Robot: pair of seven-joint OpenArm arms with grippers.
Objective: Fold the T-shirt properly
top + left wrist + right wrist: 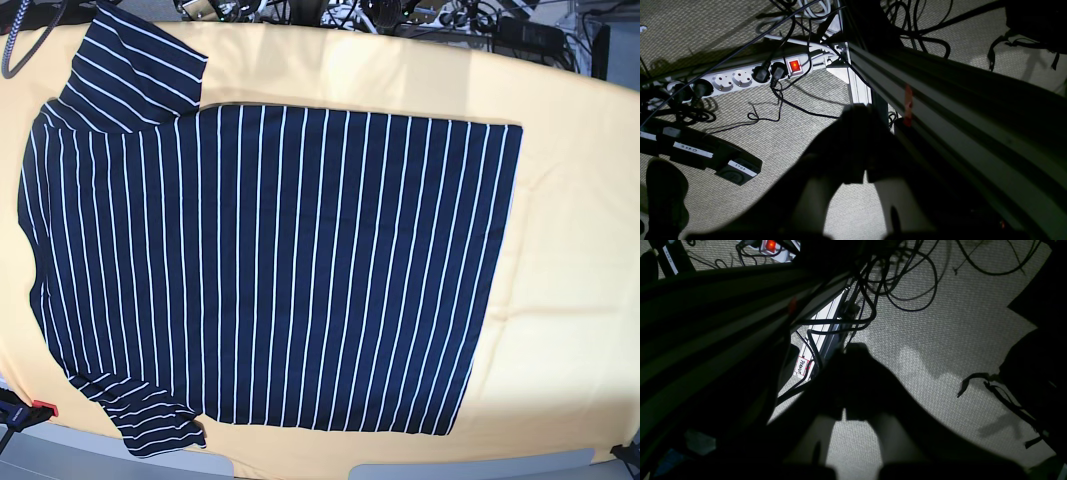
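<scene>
While spread flat, soft striped T-shirt (270, 270) looks roughly rectangular.

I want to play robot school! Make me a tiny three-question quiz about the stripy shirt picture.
1. True or false: the dark navy cloth T-shirt with thin white stripes lies spread flat on the yellow table cover.
2. Are robot arms visible in the base view? A) both B) one C) none
3. Fill in: the red-lit switch on the white plastic power strip shows in the left wrist view, down on the ____.

Key: 1 true; 2 A; 3 floor.
</scene>
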